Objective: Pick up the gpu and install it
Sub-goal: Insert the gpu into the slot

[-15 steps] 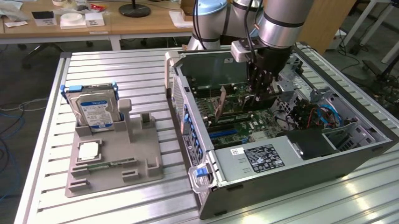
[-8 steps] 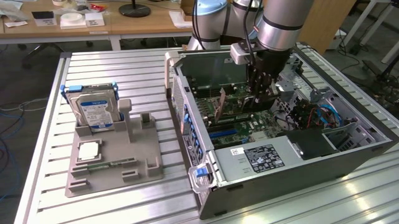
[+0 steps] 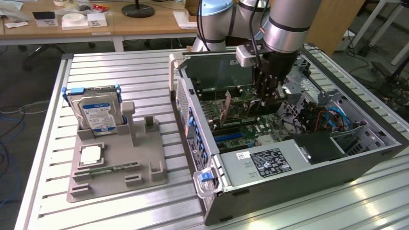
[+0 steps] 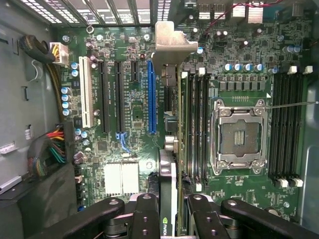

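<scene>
In the exterior view, the arm comes down from the upper right of the frame into the open computer case [image 3: 307,167], which lies on its side on the slatted metal table [image 3: 115,67]. The gripper [image 3: 267,93] is inside the case, above the circuit boards in the frame's centre right. A dark flat card hangs directly under it; we take this for the gpu [image 3: 269,105]. At the exterior view's left, well apart from the case, a silver hard drive [image 3: 96,112] stands upright in a grey holder [image 3: 118,165].

In the wrist view, we look straight down on the motherboard [image 4: 129,124]. The gripper's black fingers [image 4: 144,214] are clenched on the gpu [image 4: 169,179], one on each face. We see the card edge-on, its silver bracket [image 4: 172,42] at the far end from the fingers. It hangs over the board between the long blue slot [image 4: 152,94] and the memory slots beside the processor socket [image 4: 241,134]. We cannot tell whether its lower edge touches any slot.
</scene>
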Action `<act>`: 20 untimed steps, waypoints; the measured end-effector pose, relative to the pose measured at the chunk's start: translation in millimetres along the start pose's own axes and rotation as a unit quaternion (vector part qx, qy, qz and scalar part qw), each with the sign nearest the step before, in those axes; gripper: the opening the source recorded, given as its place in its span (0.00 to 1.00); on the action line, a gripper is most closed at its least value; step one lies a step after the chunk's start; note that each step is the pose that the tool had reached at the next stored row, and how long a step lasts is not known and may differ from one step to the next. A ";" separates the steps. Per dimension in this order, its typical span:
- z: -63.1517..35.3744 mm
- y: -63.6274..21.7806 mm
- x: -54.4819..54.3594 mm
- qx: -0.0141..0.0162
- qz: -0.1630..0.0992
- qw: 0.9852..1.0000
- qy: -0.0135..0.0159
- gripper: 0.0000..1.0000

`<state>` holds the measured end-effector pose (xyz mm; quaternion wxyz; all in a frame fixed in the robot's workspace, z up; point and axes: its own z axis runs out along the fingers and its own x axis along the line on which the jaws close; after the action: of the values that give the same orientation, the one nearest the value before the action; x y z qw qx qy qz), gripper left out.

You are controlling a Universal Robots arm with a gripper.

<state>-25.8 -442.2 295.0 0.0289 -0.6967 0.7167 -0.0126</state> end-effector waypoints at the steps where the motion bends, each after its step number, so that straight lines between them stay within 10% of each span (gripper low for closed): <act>1: 0.3 0.0 0.0 0.000 0.000 1.000 0.000 0.27; 20: 3.4 0.3 0.4 0.000 0.000 1.000 0.000 0.27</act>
<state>-25.9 -442.6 291.5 0.0290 -0.6966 0.7167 -0.0125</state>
